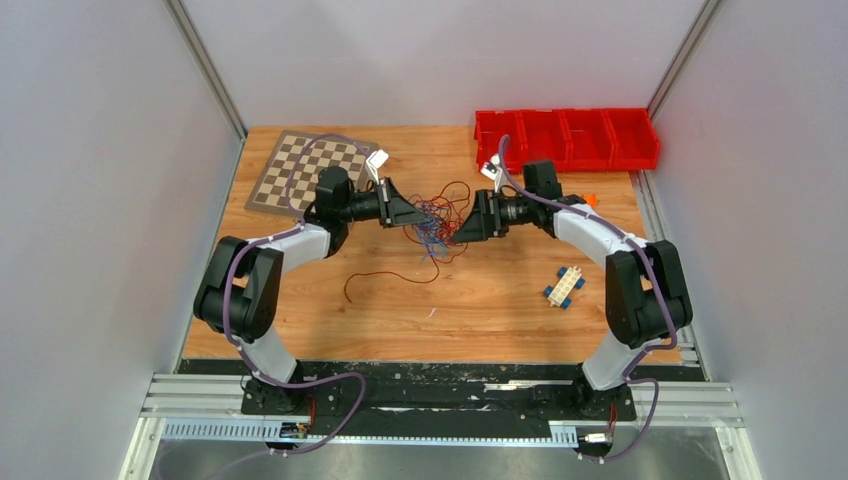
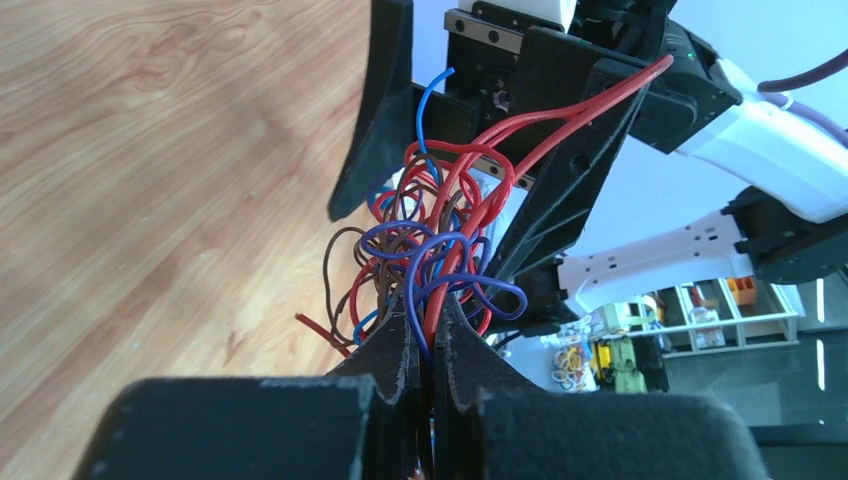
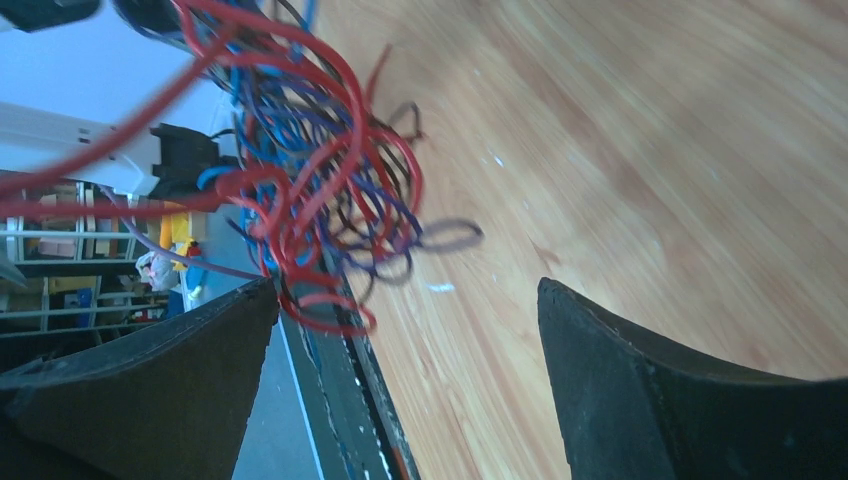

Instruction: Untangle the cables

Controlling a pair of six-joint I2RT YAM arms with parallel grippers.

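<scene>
A tangle of thin red, blue-purple and dark brown cables (image 1: 438, 222) hangs between my two grippers over the middle of the wooden table. My left gripper (image 1: 408, 212) is shut on strands of the cables (image 2: 430, 260); red and purple wires run down between its closed fingers (image 2: 400, 340). My right gripper (image 1: 468, 220) faces it from the right with its jaws wide open, and the cable bundle (image 3: 320, 190) hangs just ahead of its left finger (image 3: 150, 370). A single red cable (image 1: 385, 277) trails on the table below the tangle.
A red bin row (image 1: 566, 138) stands at the back right. A chessboard (image 1: 305, 170) lies at the back left. A small blue and white block piece (image 1: 565, 286) lies at the right, and a small orange item (image 1: 590, 200) sits behind the right arm.
</scene>
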